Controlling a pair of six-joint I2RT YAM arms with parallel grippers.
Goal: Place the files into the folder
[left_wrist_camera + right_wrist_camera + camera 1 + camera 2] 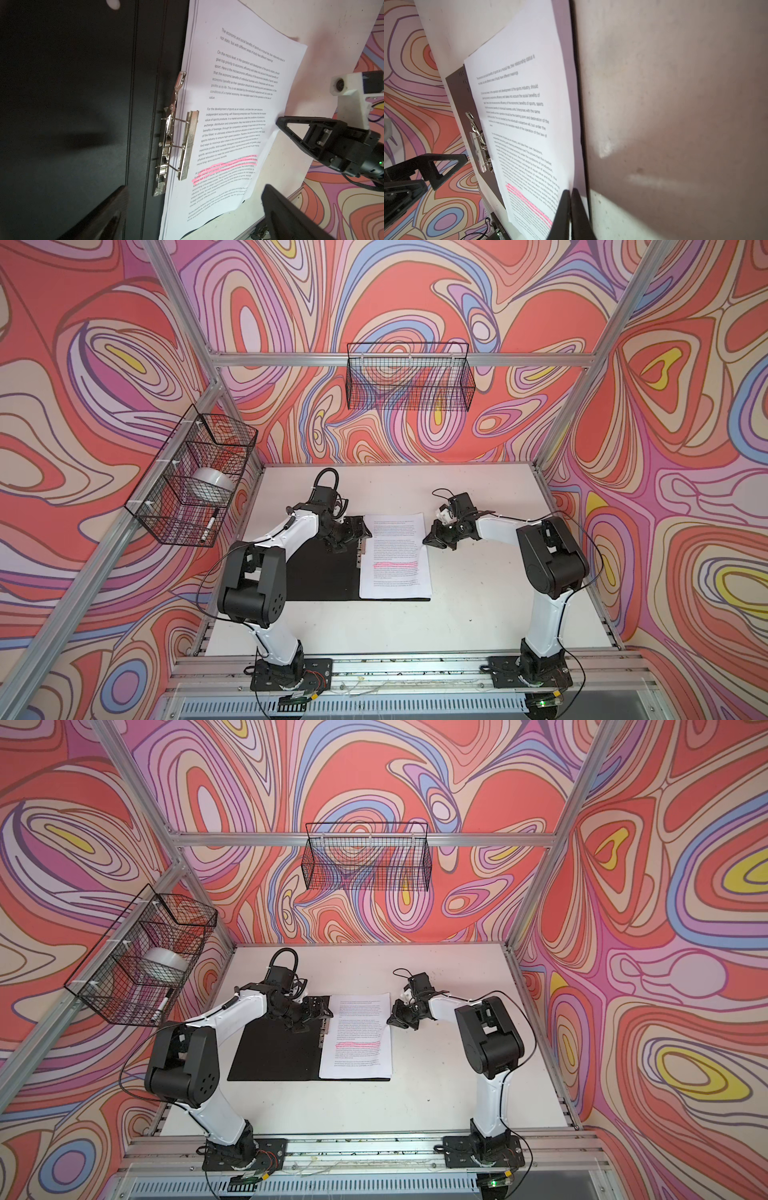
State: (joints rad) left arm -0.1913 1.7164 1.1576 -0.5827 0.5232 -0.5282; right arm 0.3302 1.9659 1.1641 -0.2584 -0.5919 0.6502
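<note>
In both top views you are looking at the folder (320, 572) lying open on the table (478, 614), black inside up, with the files (395, 556) resting on its right half. Your left gripper (355, 540) is hovering over the spine with its jaws spread wide, grasping nothing. Your right gripper (426, 540) is sitting clenched at the files' right edge.

In the left wrist view you are facing the metal clip (176, 145), its bar standing raised on its prongs beside the spine. The left fingers (291, 218) are standing far apart, with the clip showing between them.

In the right wrist view the right fingers (566, 212) are pressing together at the files' outer edge. You cannot tell whether a sheet is pinched between them.
</note>
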